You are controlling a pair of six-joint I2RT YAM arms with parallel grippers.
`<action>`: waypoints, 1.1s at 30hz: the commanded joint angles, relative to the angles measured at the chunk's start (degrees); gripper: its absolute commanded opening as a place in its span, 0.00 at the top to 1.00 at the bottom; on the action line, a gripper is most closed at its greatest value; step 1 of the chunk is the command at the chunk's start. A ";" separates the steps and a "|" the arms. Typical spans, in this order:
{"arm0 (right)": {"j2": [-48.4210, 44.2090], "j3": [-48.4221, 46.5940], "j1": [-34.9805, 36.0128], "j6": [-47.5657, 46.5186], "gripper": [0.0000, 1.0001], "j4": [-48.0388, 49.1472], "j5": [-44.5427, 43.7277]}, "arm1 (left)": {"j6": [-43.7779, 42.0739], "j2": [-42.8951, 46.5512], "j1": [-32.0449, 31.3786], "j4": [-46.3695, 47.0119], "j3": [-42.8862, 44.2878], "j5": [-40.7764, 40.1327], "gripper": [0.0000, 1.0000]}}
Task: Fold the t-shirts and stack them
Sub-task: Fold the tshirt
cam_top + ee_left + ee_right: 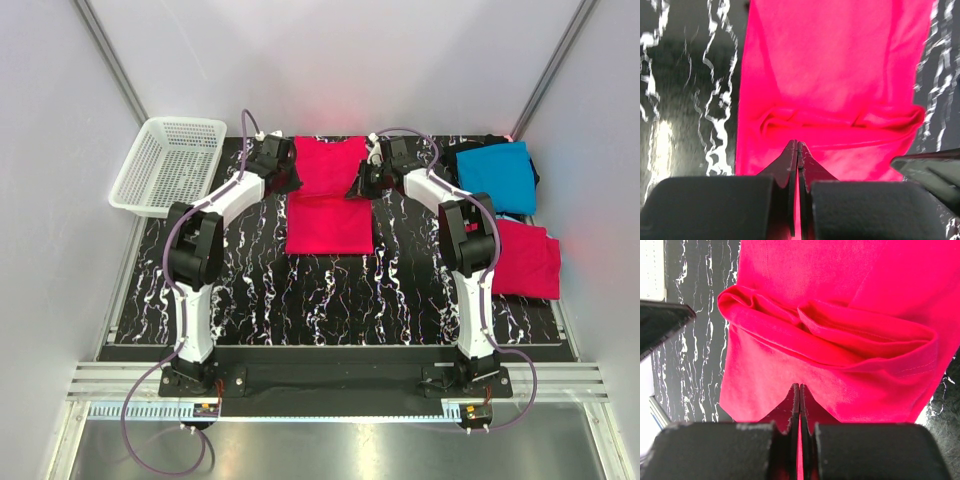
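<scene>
A bright pinkish-red t-shirt (329,210) lies in the middle of the black marbled table, part folded, with a rolled crease across it (840,117). My left gripper (292,180) (798,146) is at the shirt's left edge about halfway along, shut, and red cloth shows in the slit between its jaws. My right gripper (361,186) (799,388) is at the right edge opposite, shut the same way over the red cloth (840,365). A second pinkish-red t-shirt (526,262) lies folded at the right. Behind it, a turquoise-blue t-shirt (496,174) lies on a black one (536,172).
A white plastic mesh basket (168,165) stands at the far left, half off the table's mat (250,290). Grey walls close in the left, right and back. Both arm bases are bolted at the near edge.
</scene>
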State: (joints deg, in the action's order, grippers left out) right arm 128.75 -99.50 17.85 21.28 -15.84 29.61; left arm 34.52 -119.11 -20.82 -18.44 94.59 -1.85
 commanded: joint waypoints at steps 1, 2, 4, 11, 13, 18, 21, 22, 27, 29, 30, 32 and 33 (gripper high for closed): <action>-0.69 -2.89 0.35 0.69 1.00 0.63 0.10 | 0.63 3.80 -0.45 -2.99 1.99 0.18 1.00; -0.52 -2.98 0.35 0.69 1.00 0.46 0.19 | 0.89 3.36 -0.45 -4.23 2.79 -0.08 1.00; -0.43 -2.98 0.35 0.87 1.00 0.54 0.19 | 1.16 2.22 -0.54 -5.90 4.20 -0.53 1.00; -0.34 -2.71 0.44 0.61 1.00 0.54 -0.07 | 3.26 -1.56 -0.54 -9.86 6.93 -0.09 1.00; -0.34 -2.80 0.44 0.52 1.00 0.46 -0.16 | 3.53 -2.87 -0.54 -11.09 8.06 0.09 1.00; 0.27 -3.06 0.44 0.78 1.00 0.45 -0.25 | 4.67 -4.29 -0.63 -13.03 9.39 -0.52 1.00; 0.54 -3.15 0.52 0.87 1.00 0.37 -0.43 | 4.94 -4.99 -0.63 -13.91 9.83 -0.96 1.00; 0.63 -3.33 0.44 0.96 1.00 0.37 -0.51 | 5.03 -5.25 -0.63 -14.43 9.92 -0.97 1.00; 0.98 -3.24 0.52 0.87 1.00 0.37 -0.51 | 5.38 -6.22 -0.63 -14.96 10.35 -1.05 1.00; 1.06 -3.33 0.44 0.87 1.00 0.28 -0.51 | 5.03 -6.75 -0.63 -14.79 10.79 -0.62 1.00; 0.98 -3.42 0.44 0.78 1.00 0.28 -0.60 | 5.03 -7.19 -0.63 -14.87 11.49 -0.44 1.00; 1.07 -3.42 0.52 0.61 0.97 0.28 -0.43 | 4.06 -8.77 -0.63 -14.79 12.90 0.00 0.96; 1.07 -3.42 0.44 0.43 0.89 0.02 -0.69 | 3.89 -9.55 -0.63 -14.96 14.56 0.18 0.92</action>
State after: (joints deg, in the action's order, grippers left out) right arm 129.51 -100.18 17.85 21.98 -16.21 29.43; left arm 39.07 -126.85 -21.17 -34.28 104.40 -2.09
